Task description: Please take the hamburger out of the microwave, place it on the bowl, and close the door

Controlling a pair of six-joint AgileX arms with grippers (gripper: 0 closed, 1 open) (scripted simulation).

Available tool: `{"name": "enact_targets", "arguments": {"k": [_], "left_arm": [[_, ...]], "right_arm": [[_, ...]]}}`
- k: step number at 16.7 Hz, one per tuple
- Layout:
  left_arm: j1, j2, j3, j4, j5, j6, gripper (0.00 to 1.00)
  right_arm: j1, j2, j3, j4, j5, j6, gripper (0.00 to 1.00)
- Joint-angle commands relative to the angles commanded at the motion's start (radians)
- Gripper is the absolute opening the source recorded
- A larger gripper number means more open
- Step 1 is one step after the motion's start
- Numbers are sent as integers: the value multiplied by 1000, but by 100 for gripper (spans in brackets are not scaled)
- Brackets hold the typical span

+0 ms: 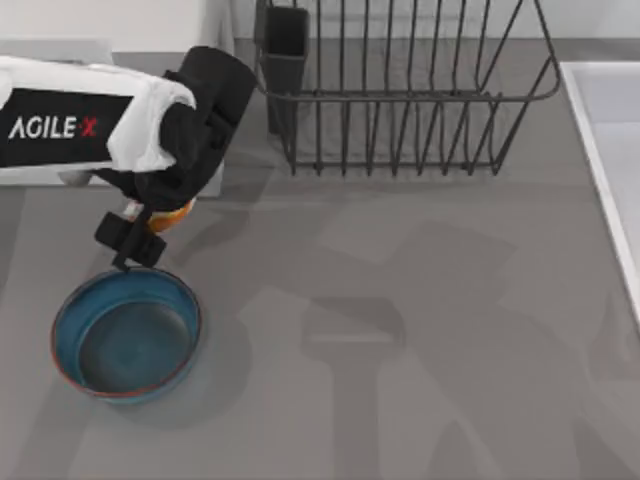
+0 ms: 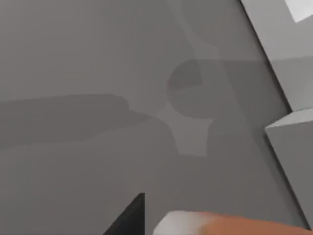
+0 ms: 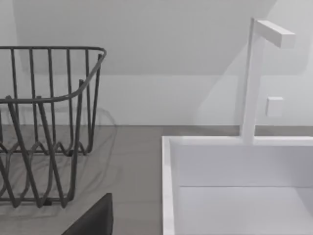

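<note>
My left gripper [image 1: 135,242] hangs just beyond the far rim of the blue bowl [image 1: 127,335], shut on the tan-orange hamburger [image 1: 172,214]. The left wrist view has the hamburger [image 2: 220,226] as a white and orange patch beside a black fingertip [image 2: 129,218], above bare grey table. The bowl sits at the front left with nothing in it. The white microwave [image 1: 150,25] stands at the back left, largely covered by my left arm. I cannot make out its door. My right arm is parked off to the right, and one dark fingertip [image 3: 95,220] of it shows in the right wrist view.
A dark wire dish rack [image 1: 400,100] stands at the back centre. A white sink [image 1: 610,150] with a faucet [image 3: 254,78] runs along the right side. Open grey table lies between the bowl and the sink.
</note>
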Motion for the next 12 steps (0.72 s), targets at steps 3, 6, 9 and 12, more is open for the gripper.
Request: {"name": "enact_targets", "arguments": {"k": [3,6,9,12], "left_arm": [[-106,60,90,-342,-106,-407,0],[-195,131,145,-650,-183,-771,0],[-263,204,170,-905,-232,-1053,0],[-307,263,174,-1084,-257,-1243,0]], "right_arm": [[0,0,0,0,0,0,100],[0,0,0,0,0,0,100],[0,0,0,0,0,0,100],[0,0,0,0,0,0,100]]}}
